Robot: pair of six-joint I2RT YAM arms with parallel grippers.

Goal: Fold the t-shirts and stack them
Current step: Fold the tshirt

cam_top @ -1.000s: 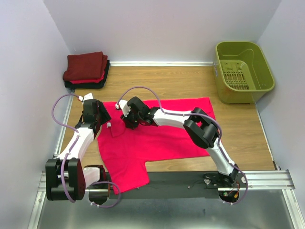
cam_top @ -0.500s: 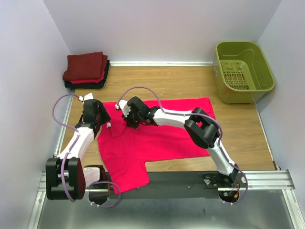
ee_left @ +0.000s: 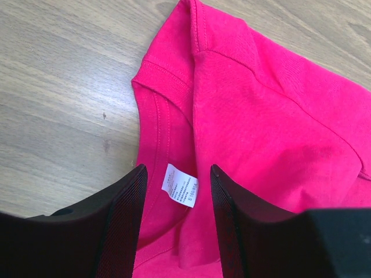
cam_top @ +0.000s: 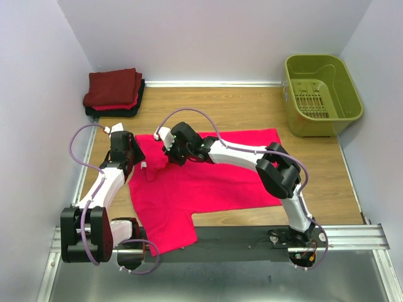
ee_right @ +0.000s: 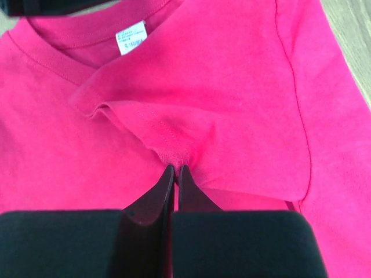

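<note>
Wood-grain tabletop (cam_top: pixel 252 113) is enclosed by pale walls (cam_top: pixel 208 38) on three sides.

1. Far-left corner: a stack of folded t-shirts (cam_top: pixel 114 91) lies against the wall. A dark maroon shirt is on top, a red one shows at the edge beneath it, and a black one is at the bottom.

2. Left gripper (ee_left: pixel 178 174): the jaws stand wide apart. They point down at the neck opening of the shirt and frame the white label (ee_left: pixel 179 192) between them. No cloth is held. The frames do not show whether the fingertips touch the fabric.

3. Centre: the pink-red t-shirt (cam_top: pixel 214 176) is spread on the tabletop with its collar (ee_left: pixel 156 75) toward the left and its hem toward the right. One sleeve (cam_top: pixel 170 229) reaches the near edge and overlaps the dark strip there. The body lies mostly flat, with soft creases near the neck.

4. Right gripper (ee_right: pixel 175 169): the arm reaches across the shirt from the right. The jaws are pressed together on a small pinch of pink-red cloth just below the collar. Fabric puckers into a ridge that runs from the pinch toward the neckline.

5. Far-right corner: an olive-green basket (cam_top: pixel 343 116) stands on the tabletop, only a small gap from the shirt.
</note>
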